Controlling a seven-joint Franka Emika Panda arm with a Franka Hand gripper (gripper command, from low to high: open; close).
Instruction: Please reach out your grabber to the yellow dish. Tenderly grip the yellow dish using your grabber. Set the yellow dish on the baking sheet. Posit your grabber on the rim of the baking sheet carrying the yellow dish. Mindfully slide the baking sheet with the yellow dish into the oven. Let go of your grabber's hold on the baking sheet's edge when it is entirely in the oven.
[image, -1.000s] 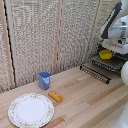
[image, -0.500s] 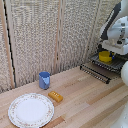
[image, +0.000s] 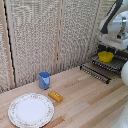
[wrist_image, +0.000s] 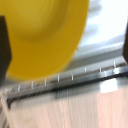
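Above the baking sheet (image: 102, 69), the claw (image: 111, 48), grip unclear, slightly overlaps the yellow dish (image: 105, 56)

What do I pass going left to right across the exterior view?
Plate → blue cup → orange block → baking sheet → yellow dish. The hand above the dish overlaps it, so I leave it out of the order.

You see a bright yellow dish (image: 105, 56) on the dark wire-barred baking sheet (image: 97, 70). A blue cup (image: 44, 80), an orange-yellow block (image: 55, 96) and a white plate (image: 31, 110) with a faintly patterned rim sit on the pale wood-grain tabletop (image: 85, 102).
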